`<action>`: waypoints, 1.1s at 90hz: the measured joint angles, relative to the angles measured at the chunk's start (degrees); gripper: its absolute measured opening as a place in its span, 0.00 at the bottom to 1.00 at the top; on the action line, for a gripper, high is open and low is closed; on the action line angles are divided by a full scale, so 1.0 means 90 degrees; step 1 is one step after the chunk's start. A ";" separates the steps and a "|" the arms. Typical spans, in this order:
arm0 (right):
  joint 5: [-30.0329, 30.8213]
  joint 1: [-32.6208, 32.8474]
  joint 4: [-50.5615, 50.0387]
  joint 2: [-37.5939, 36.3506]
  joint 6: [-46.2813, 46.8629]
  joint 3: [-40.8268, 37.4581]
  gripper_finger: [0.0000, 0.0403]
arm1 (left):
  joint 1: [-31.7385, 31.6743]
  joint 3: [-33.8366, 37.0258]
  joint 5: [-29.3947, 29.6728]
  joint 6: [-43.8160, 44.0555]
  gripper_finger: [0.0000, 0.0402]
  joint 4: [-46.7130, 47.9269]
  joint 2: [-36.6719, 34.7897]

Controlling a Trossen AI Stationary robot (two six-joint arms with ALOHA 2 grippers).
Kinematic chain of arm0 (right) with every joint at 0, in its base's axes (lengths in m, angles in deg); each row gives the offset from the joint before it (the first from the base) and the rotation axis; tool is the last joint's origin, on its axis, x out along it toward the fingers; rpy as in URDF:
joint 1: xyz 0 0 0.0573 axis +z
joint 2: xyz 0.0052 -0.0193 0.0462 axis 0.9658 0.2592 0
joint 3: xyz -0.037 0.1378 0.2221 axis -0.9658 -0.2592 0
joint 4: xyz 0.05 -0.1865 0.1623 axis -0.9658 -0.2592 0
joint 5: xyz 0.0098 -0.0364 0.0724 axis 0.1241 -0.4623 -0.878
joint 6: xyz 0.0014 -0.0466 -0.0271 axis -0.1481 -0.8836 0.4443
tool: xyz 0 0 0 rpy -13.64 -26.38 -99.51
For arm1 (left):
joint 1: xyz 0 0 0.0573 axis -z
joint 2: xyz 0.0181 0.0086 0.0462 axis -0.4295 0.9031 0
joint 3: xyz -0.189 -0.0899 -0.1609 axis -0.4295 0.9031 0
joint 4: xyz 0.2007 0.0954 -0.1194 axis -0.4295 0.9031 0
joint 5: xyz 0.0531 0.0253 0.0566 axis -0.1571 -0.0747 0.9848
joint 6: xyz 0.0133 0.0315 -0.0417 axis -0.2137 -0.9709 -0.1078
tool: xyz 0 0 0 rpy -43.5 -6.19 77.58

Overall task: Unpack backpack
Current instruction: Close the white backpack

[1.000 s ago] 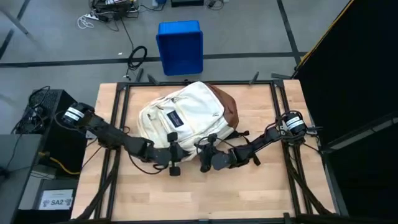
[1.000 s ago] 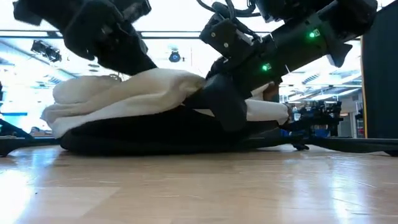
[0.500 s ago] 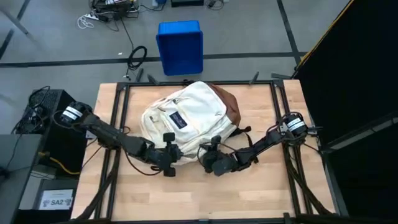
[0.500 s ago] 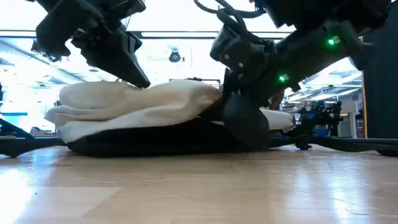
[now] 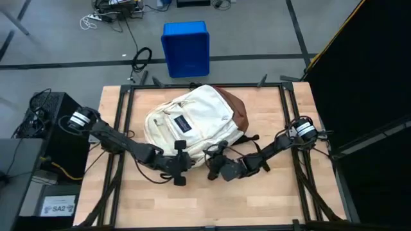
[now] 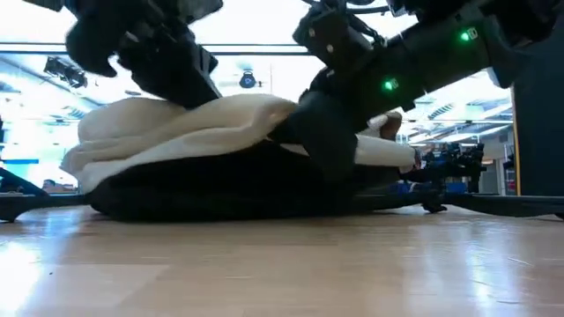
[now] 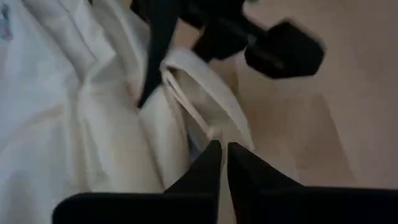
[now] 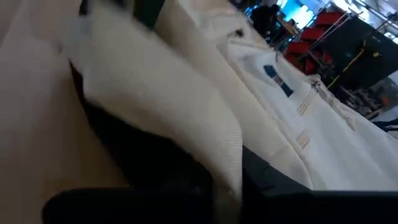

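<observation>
Cream-white backpack (image 5: pixel 191 117) lies flat mid-table, front pocket w/ dark logo patch (image 5: pixel 181 124) facing up, brown base (image 5: pixel 236 112) turned toward the table's far right side. My left gripper (image 5: pixel 180 149) sits at the pack's near edge, just beside the front pocket; in the left wrist view its two fingers (image 7: pixel 205 168) are pressed nearly together, tips against a cream fabric fold w/ piping, though whether any fabric is actually caught between them I cannot tell. My right gripper (image 5: pixel 217 156) is at the same near edge, close beside the left one, where the dark straps (image 5: pixel 252 138) trail out onto the wood; the right wrist view shows cream fabric over dark lining right up against the camera, fingers lost in blur, so their state I cannot tell. From the low view the pack (image 6: pixel 189 141) is a low cream mound over a dark underside, both arms bearing down on it from above, green lights on the right arm (image 6: pixel 423 57). Beyond the table (image 5: pixel 257 199): blue bin (image 5: pixel 186 48) on the floor at the far side, cables nearby.
</observation>
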 joint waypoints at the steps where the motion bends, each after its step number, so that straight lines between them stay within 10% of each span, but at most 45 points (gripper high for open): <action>1: 0.0000 -0.0003 0.0038 0.0000 0.0000 0.0000 0.02 | -0.0009 0.0000 -0.0002 0.0005 0.03 -0.0012 0.0025; 49: 0.0065 -0.0028 0.0371 0.0000 0.0029 -0.0010 0.01 | -0.0044 0.0007 0.0822 0.0174 0.35 -0.0528 0.0394; 99: -0.0201 -0.0045 0.0297 0.0010 0.0040 0.0002 0.01 | -0.0102 0.0008 0.0813 0.0030 0.26 -0.0736 0.0399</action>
